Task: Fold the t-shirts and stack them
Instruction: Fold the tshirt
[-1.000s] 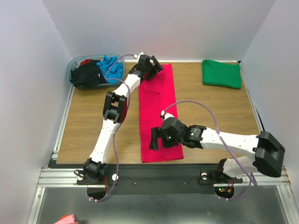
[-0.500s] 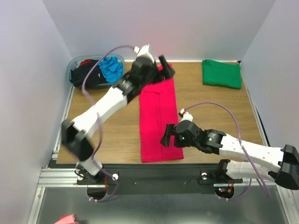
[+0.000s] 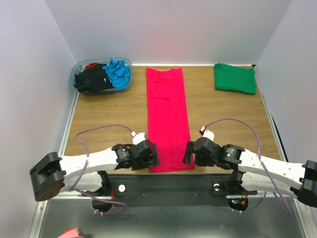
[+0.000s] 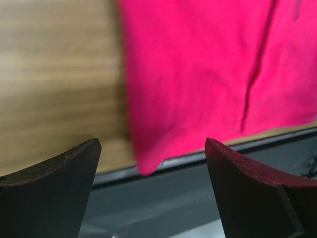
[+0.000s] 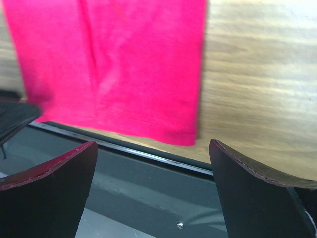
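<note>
Bluish plastic tub (image 3: 78,65) sits in the worktop's (image 3: 99,114) far-left corner. Aluminium rail (image 3: 59,187) runs along the near edge. Plain walls (image 3: 163,29) on three sides.

T-shirt layout
Magenta-red cloth t-shirt (image 3: 167,119): flat lengthwise strip, centre. Green t-shirt (image 3: 235,78): folded, far right. Black t-shirt (image 3: 91,80) and turquoise-blue t-shirt (image 3: 118,72): crumpled, far left.

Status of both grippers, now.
Left gripper: open, holding nothing, at the near left corner of the magenta-red t-shirt.
Right gripper: open, holding nothing, at its near right corner.
</note>
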`<move>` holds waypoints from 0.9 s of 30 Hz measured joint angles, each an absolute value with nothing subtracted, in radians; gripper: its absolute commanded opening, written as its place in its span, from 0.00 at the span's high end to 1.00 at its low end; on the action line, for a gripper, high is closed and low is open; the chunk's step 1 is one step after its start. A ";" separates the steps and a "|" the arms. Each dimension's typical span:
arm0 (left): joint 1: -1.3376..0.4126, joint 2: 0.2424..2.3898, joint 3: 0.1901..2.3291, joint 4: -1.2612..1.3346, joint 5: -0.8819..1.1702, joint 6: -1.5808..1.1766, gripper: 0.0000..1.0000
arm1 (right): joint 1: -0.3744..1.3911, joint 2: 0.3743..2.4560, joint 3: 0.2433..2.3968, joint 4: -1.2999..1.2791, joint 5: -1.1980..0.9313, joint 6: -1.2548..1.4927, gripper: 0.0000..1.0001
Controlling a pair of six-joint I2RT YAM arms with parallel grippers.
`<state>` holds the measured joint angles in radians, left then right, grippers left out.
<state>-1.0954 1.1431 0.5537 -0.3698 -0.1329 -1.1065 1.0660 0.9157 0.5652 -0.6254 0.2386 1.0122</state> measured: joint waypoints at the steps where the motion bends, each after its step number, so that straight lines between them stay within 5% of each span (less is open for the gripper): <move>1: -1.102 1.111 0.533 -0.376 -0.132 -1.137 0.02 | 1.066 0.915 0.558 -0.628 0.239 1.028 0.00; 8: -1.106 0.980 0.431 -0.368 -0.123 -1.280 0.22 | 1.066 0.945 0.528 -0.645 0.264 1.108 0.10; 14: -1.106 1.069 0.430 -0.290 -0.086 -1.286 0.71 | 1.066 0.949 0.525 -0.644 0.286 1.154 0.35; 18: -1.106 1.126 0.435 -0.257 -0.068 -1.283 1.00 | 1.066 0.952 0.505 -0.626 0.291 1.168 0.40; 23: -1.106 1.147 0.442 -0.228 -0.052 -1.280 1.00 | 1.066 1.012 0.487 -0.606 0.283 1.174 0.47; 27: -1.106 1.147 0.442 -0.227 -0.051 -1.278 1.00 | 1.065 1.052 0.472 -0.567 0.267 1.184 0.73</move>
